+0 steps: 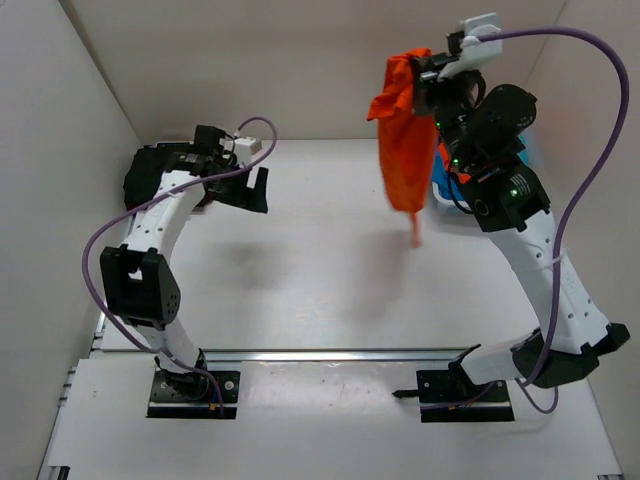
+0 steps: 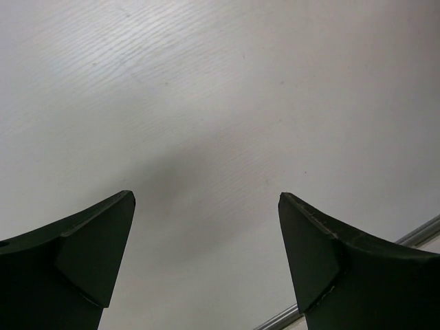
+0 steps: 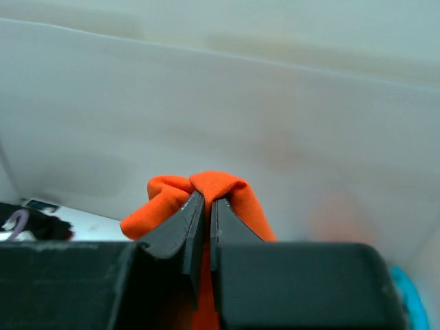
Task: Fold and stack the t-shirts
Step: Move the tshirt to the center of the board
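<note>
Your right fingers point(image 3: 180, 230) clamp the bright orange t-shirt point(image 1: 405, 150), which hangs above the desk point(image 1: 320, 270); your left fingers point(image 2: 86, 258) stand wide apart, holding nothing.

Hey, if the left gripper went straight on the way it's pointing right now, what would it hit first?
Most likely the bare white table: the left gripper, jaws wide open, looks down at it with nothing between. How far off is hard to tell.
</note>
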Action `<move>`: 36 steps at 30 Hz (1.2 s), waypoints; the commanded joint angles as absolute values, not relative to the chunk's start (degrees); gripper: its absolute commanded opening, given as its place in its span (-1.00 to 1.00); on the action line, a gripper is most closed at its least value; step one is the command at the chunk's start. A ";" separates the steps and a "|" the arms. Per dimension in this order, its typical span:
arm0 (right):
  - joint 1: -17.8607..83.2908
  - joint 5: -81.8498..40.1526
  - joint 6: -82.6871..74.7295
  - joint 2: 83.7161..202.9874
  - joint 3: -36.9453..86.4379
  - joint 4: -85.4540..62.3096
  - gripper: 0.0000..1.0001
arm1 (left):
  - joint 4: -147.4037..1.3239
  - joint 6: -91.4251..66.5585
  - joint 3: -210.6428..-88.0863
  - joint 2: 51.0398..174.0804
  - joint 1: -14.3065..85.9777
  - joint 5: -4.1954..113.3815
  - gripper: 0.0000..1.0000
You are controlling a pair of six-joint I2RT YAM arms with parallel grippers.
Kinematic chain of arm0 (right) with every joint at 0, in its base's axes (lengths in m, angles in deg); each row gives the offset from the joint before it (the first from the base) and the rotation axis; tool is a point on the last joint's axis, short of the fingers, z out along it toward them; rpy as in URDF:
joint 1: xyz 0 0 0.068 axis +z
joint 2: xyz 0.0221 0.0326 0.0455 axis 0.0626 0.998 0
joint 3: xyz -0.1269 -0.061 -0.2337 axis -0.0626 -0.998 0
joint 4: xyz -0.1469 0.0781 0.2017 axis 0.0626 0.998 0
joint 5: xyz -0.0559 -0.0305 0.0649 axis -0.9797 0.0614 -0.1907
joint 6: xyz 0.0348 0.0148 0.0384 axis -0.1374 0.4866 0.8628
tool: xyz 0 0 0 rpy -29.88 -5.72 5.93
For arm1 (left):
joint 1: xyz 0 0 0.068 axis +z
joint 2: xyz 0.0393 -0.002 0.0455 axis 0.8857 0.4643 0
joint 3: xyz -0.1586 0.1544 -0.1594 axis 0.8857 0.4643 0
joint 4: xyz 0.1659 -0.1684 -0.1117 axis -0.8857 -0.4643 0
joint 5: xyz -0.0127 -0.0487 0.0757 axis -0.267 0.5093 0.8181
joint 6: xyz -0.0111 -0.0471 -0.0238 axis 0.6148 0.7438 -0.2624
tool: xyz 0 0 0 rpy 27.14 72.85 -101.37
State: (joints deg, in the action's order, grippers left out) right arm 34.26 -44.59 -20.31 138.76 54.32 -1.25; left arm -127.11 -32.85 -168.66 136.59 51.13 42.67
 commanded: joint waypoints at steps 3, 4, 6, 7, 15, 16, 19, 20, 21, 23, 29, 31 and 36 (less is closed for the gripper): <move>41.30 -41.85 -24.43 148.03 73.27 0.03 -1.00 | -124.98 -29.12 -167.63 130.23 57.40 43.60 0.95; 40.68 -41.41 -21.89 149.18 74.35 0.66 -1.00 | -124.72 -28.50 -166.85 129.62 58.54 43.95 0.95; 38.14 -41.33 -19.33 149.37 72.70 2.16 -1.00 | -124.36 -28.50 -166.93 128.56 59.70 45.97 0.95; 35.87 -38.97 -16.45 148.50 71.21 2.33 -1.00 | -124.01 -28.58 -166.41 127.78 60.39 47.46 0.96; 27.07 -22.64 10.44 137.51 29.84 -0.23 -0.60 | -124.10 -34.64 -165.44 124.78 58.39 53.72 0.98; 25.49 -21.12 11.61 137.85 25.97 2.05 -0.18 | -124.71 -36.04 -165.52 124.78 58.03 53.80 0.97; 23.54 -16.19 13.90 139.87 20.23 7.59 0.32 | -127.43 -42.62 -163.42 124.70 52.51 54.06 0.96; 23.71 -16.97 13.03 140.23 19.43 8.74 0.40 | -127.87 -44.47 -161.07 123.30 48.40 56.41 0.94; 24.24 -18.72 12.15 140.23 18.21 10.49 0.43 | -127.79 -47.80 -159.48 121.98 43.05 60.88 0.92; 24.15 -20.65 11.53 139.01 15.48 12.08 0.49 | -126.04 -51.69 -150.71 119.08 35.05 67.55 0.92; 24.06 -20.41 12.23 138.12 6.61 11.48 0.44 | -120.77 -45.74 -141.01 122.66 40.26 74.54 0.92; 25.55 -19.61 12.23 138.91 5.19 10.78 0.44 | -118.57 -44.76 -138.91 123.99 42.64 76.91 0.93; 30.30 -19.88 11.18 144.52 5.71 10.68 0.42 | -111.71 -45.55 -135.21 123.72 41.24 74.37 0.95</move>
State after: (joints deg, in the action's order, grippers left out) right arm 27.95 -20.37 11.66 142.19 4.73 12.61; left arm -117.40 -45.84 -136.33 124.99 43.33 74.49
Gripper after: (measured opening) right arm 0.711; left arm 0.971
